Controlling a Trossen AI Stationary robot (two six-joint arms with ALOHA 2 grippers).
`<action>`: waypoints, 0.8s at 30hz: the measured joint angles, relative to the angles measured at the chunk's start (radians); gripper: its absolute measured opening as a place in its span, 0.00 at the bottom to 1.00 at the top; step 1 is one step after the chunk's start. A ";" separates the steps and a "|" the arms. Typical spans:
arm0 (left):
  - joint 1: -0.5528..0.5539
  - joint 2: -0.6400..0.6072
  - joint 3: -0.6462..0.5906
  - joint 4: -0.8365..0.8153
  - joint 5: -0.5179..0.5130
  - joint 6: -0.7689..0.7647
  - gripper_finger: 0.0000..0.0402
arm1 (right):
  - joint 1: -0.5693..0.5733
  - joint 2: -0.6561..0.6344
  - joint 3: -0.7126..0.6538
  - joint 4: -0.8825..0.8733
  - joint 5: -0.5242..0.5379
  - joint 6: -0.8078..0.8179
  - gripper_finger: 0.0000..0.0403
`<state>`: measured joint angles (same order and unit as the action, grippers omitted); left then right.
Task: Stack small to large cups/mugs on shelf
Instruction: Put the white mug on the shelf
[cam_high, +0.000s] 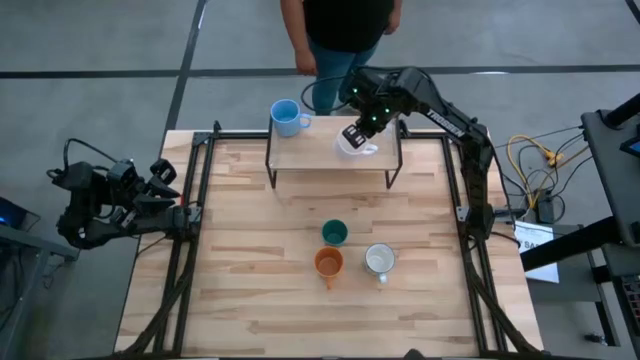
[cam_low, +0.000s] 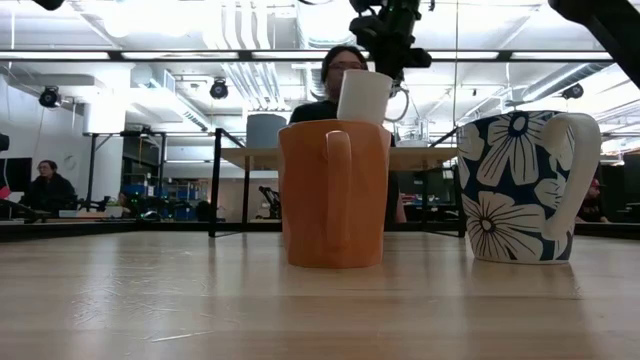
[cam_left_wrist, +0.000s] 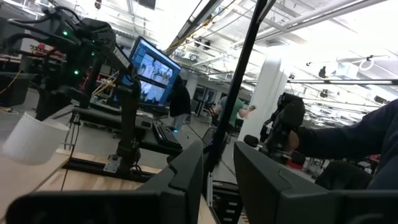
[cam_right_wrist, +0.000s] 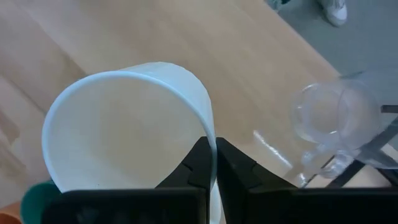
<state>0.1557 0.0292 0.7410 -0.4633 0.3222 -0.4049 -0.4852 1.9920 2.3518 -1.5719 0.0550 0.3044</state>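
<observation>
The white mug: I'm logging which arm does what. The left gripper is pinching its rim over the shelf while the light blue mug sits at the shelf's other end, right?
Wrong arm. The right gripper pinches the white mug by its rim over the shelf, as the high view shows; the left gripper waits at the table's left edge. The light blue mug does sit at the shelf's other end.

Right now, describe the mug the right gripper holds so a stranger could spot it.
Find the shelf at the table's far edge. Above its right end, the right gripper pinches the rim of a plain white mug. The blue mug at the left end stands free.
</observation>
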 joint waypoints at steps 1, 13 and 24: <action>0.000 0.000 0.000 0.000 0.000 0.000 0.19 | -0.008 0.000 0.000 0.000 -0.001 -0.002 0.02; 0.000 0.000 0.000 0.000 -0.001 -0.002 0.19 | -0.068 0.014 -0.001 0.000 0.016 -0.041 0.02; 0.000 0.000 0.000 0.000 -0.001 -0.002 0.19 | -0.078 0.014 -0.001 0.008 0.016 -0.047 0.02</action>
<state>0.1558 0.0292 0.7410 -0.4633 0.3214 -0.4072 -0.5636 2.0064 2.3512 -1.5637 0.0715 0.2571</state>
